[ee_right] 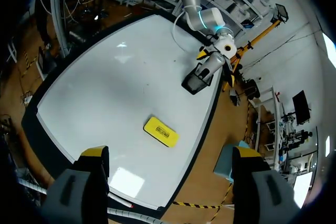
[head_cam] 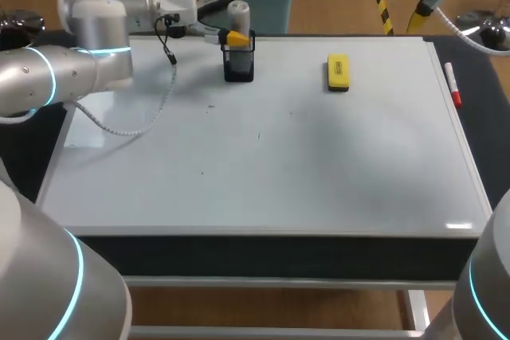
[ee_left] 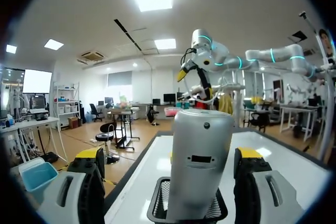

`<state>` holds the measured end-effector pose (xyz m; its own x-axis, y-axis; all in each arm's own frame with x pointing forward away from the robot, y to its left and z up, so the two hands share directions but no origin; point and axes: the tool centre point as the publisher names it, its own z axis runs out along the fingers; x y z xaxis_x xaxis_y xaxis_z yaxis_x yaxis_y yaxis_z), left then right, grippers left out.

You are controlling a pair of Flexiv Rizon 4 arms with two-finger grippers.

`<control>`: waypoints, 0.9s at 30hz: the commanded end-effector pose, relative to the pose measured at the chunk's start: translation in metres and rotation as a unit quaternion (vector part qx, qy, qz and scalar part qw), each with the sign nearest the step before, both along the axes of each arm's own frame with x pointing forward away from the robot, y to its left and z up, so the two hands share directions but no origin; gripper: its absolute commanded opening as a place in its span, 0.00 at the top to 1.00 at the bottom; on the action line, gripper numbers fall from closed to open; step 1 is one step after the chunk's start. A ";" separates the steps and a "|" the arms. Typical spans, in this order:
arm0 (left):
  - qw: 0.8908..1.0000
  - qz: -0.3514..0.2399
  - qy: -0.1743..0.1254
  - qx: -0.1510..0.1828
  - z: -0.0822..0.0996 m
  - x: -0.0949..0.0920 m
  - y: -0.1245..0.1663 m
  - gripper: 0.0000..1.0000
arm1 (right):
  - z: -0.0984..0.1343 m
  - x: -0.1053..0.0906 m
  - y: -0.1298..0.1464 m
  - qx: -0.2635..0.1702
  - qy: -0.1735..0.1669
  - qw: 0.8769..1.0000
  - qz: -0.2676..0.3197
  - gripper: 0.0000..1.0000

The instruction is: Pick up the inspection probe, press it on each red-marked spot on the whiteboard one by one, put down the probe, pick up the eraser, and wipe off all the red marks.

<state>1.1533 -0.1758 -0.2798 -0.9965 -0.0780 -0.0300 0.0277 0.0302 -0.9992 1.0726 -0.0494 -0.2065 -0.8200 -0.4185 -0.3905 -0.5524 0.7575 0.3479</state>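
White and free of any red marks that I can see, the whiteboard (head_cam: 263, 141) fits either a wiped board or one not yet marked. The inspection probe (head_cam: 238, 17) stands upright, long axis vertical, in its black mesh holder (head_cam: 239, 65) at the far edge. The left hand (head_cam: 231, 33) flanks the probe, fingers spread and apparently not touching. The yellow eraser (head_cam: 338, 72) lies flat, long axis running away from me. The right hand (ee_right: 168, 169) hangs high, released and empty.
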 end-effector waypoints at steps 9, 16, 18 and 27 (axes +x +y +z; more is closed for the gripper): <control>0.983 0.087 -0.009 0.163 0.027 -0.031 0.041 0.00 | 0.001 0.000 0.000 -0.002 0.000 1.000 0.001 0.00; 0.968 0.129 -0.012 0.217 0.028 -0.046 0.072 0.00 | 0.001 0.000 0.000 -0.002 0.000 1.000 0.001 0.00; 0.964 0.140 -0.012 0.226 0.028 -0.051 0.081 0.00 | 0.001 0.000 0.000 -0.002 0.000 1.000 0.001 0.00; 0.957 0.161 -0.011 0.241 0.030 -0.088 0.122 0.00 | 0.001 0.000 0.000 -0.002 0.000 1.000 0.001 0.00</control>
